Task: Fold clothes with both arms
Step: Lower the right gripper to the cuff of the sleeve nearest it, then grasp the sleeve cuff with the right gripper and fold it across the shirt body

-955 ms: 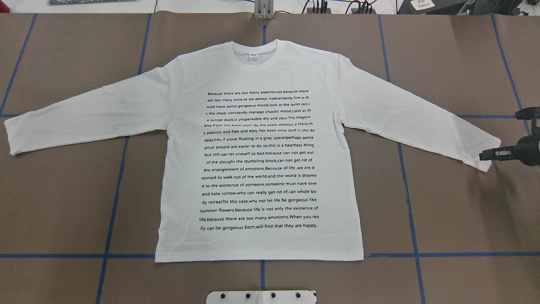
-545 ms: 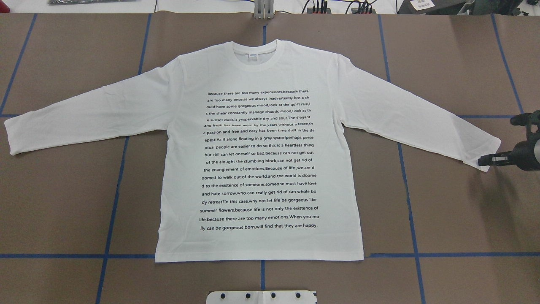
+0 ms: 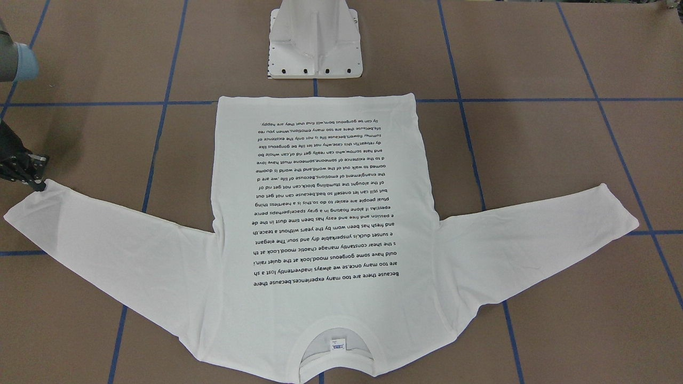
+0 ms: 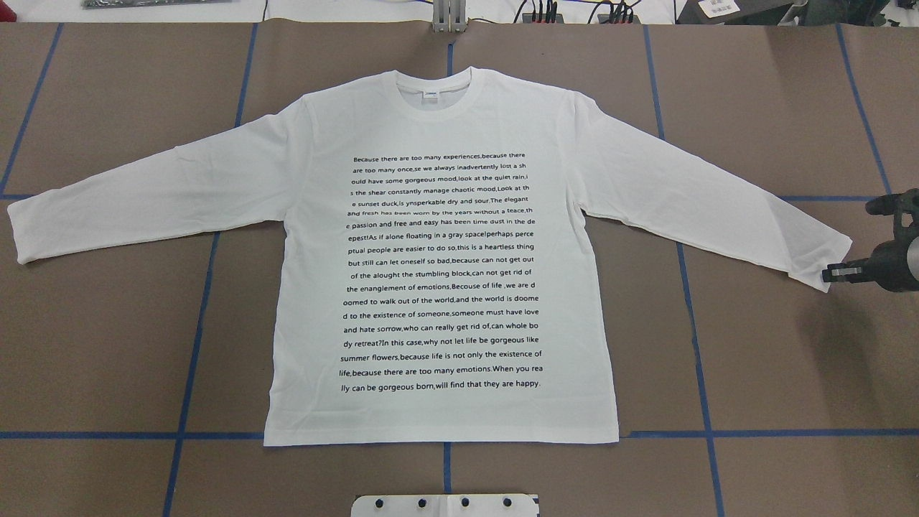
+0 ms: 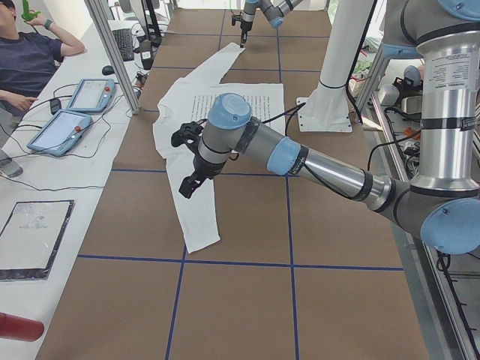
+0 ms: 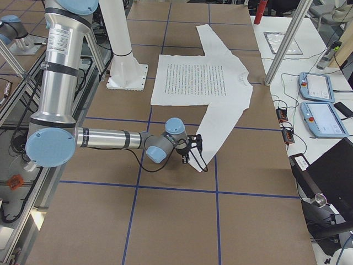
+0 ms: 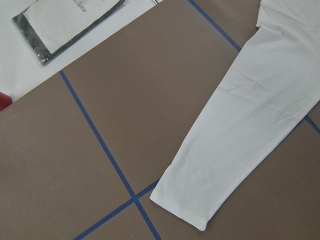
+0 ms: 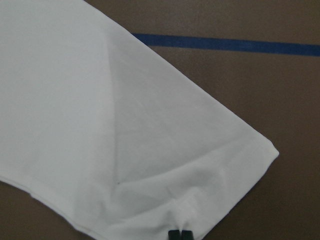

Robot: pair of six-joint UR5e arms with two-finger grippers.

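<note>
The white long-sleeved T-shirt (image 4: pixel 438 129) lies flat on the brown table, black text up, collar at the far side, both sleeves spread out. My right gripper (image 4: pixel 827 273) sits at the cuff corner of the sleeve on my right. In the right wrist view its fingertips (image 8: pixel 180 234) are shut on the puckered cuff edge. It also shows at the left edge of the front view, right gripper (image 3: pixel 40 185). My left gripper (image 5: pixel 185 187) hovers above the sleeve on my left; it is wide open. The left wrist view shows that sleeve (image 7: pixel 235 140) but no fingers.
Blue tape lines cross the table. The white pedestal base (image 3: pixel 315 48) stands just in front of the shirt's hem. A side table with tablets (image 5: pixel 75 105), a seated person (image 5: pixel 30 60) and a bagged item (image 7: pixel 70 25) lies beyond the table's far edge.
My right gripper has dropped down and in onto the cuff corner, then closed with the fabric pinched. The shirt's body has not moved.
</note>
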